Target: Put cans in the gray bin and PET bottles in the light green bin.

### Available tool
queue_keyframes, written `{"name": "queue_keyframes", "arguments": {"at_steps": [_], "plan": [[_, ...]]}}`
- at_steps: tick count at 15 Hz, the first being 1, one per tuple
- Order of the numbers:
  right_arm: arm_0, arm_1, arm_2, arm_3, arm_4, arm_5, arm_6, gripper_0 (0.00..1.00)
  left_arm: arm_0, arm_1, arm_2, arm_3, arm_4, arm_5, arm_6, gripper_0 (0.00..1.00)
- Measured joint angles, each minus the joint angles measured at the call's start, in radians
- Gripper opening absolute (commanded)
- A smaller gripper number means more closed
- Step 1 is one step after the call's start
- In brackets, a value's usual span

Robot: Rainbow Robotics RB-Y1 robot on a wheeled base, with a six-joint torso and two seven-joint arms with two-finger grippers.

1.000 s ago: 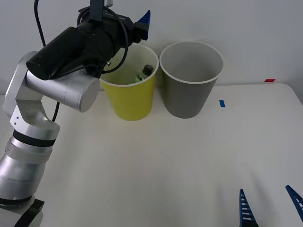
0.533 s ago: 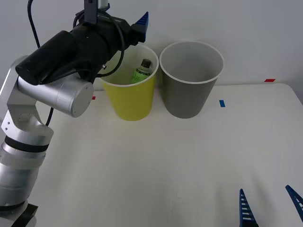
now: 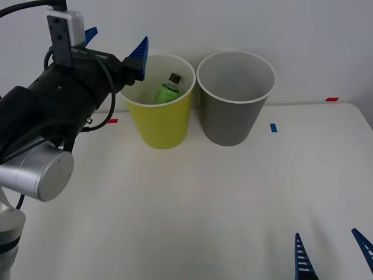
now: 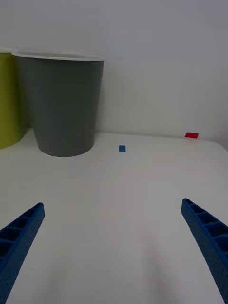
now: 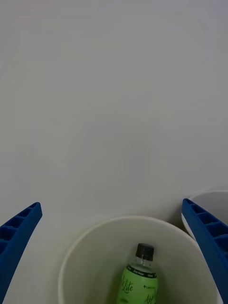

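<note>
The PET bottle [image 3: 167,90] leans inside the light green bin [image 3: 160,125], just ahead of and below the left gripper [image 3: 113,46], whose fingers are spread and empty. The right gripper [image 3: 332,254], also spread, hovers low over the counter [image 3: 204,198], well short of the gray bin [image 3: 233,116].

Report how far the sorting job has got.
Done: the bottle lies inside the green bin. In hand: nothing; the left gripper is open beside that bin, the right gripper open near the table's front edge. Left: the gray bin looks empty.
</note>
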Motion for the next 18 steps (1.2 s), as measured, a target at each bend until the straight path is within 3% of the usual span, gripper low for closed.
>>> {"name": "queue_keyframes", "arguments": {"at_steps": [6, 15, 18], "plan": [[0.0, 0.0, 0.0, 0.0, 0.0, 0.0, 0.0, 1.0, 0.33, 0.051, 0.054, -0.189, -0.007, -0.032, 0.004, 1.0], [0.0, 0.0, 0.0, 0.0, 0.0, 0.0, 0.0, 1.0, 0.719, 0.013, 0.046, -0.184, -0.038, -0.4, 0.001, 1.0], [0.0, 0.0, 0.0, 0.0, 0.0, 0.0, 0.0, 1.0, 0.775, -0.002, 0.021, -0.09, -0.051, -0.589, -0.011, 1.0]]}}
